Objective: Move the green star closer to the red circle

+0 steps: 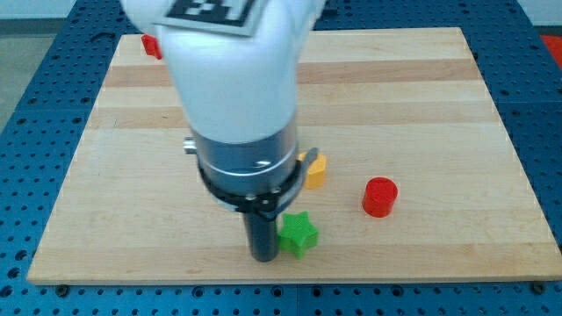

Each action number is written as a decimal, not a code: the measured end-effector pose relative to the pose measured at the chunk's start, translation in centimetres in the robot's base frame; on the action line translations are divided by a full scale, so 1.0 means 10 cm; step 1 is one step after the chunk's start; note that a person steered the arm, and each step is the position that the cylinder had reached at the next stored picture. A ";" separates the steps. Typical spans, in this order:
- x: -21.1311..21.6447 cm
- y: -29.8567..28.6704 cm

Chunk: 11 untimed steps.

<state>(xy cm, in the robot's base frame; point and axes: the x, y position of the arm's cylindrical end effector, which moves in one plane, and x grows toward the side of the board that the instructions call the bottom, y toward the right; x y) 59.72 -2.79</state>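
My tip (264, 256) sits at the board's (421, 105) bottom edge, touching the left side of the green star (298, 233). The red circle (379, 197) lies near the star, up to the view's right, apart from it. A yellow block (315, 170) stands just above the star, and a red block (152, 45) is at the top left corner.

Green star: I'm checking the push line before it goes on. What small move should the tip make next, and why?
Probably a short push toward the view's right and slightly up. My tip sits just at the view's left of the green star, and the red circle lies to the star's right, a little higher.
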 end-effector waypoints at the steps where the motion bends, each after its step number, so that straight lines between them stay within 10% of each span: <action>1: 0.00 -0.06; 11: -0.38 -0.01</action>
<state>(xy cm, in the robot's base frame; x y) 55.89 -2.87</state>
